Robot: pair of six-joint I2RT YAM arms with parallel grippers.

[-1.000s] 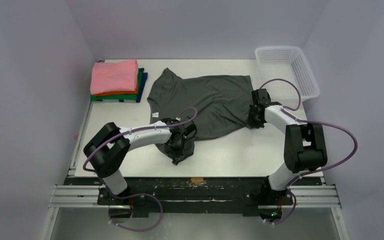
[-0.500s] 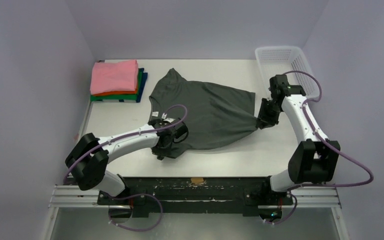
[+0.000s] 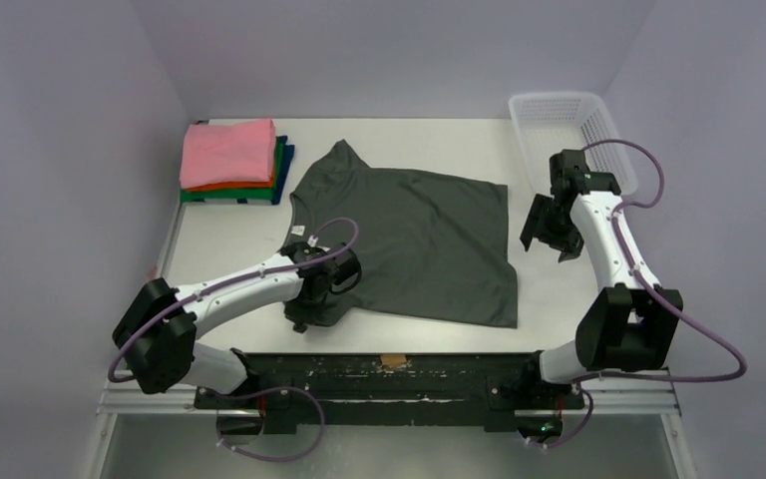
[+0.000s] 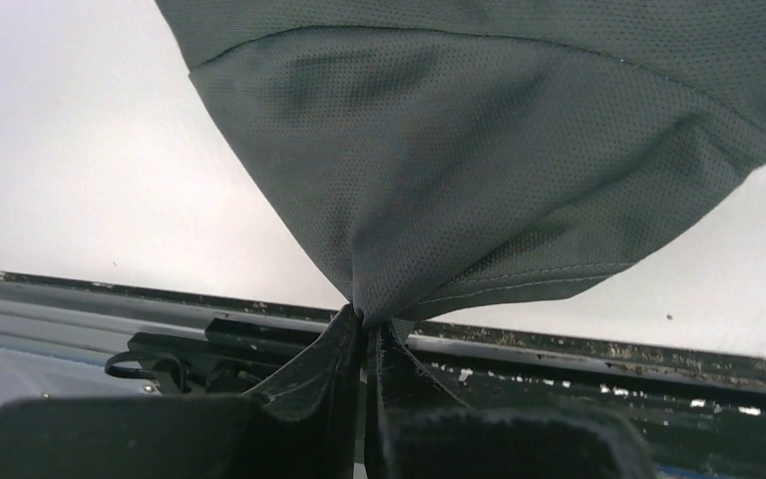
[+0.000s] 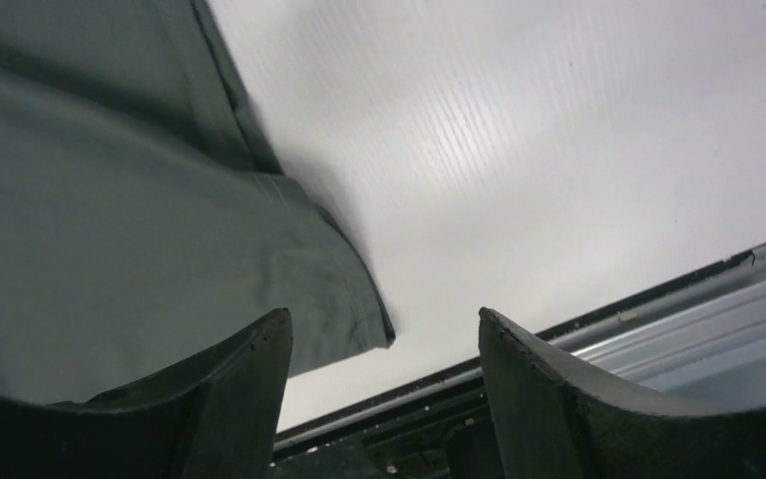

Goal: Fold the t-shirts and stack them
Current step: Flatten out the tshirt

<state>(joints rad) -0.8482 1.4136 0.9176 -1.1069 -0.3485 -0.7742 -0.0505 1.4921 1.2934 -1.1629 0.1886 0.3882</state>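
1. The dark charcoal t-shirt (image 3: 419,239) lies spread almost flat in the middle of the table (image 3: 439,334), collar to the left and hem to the right
2. The left gripper (image 4: 369,337) has its jaws closed tight on a pinch of the shirt's near-left part, which looks like a sleeve, though the cloth is too bunched to be sure
3. The right gripper (image 5: 384,329) hangs just beside the hem with jaws wide apart and nothing between them; the hem's near corner lies flat on the table below
4. At the far left corner sits a folded stack: pink t-shirt (image 3: 227,152) on top, then orange (image 3: 229,186), green (image 3: 279,158) and dark blue (image 3: 287,172)
5. A white mesh basket (image 3: 569,130) stands at the far right corner
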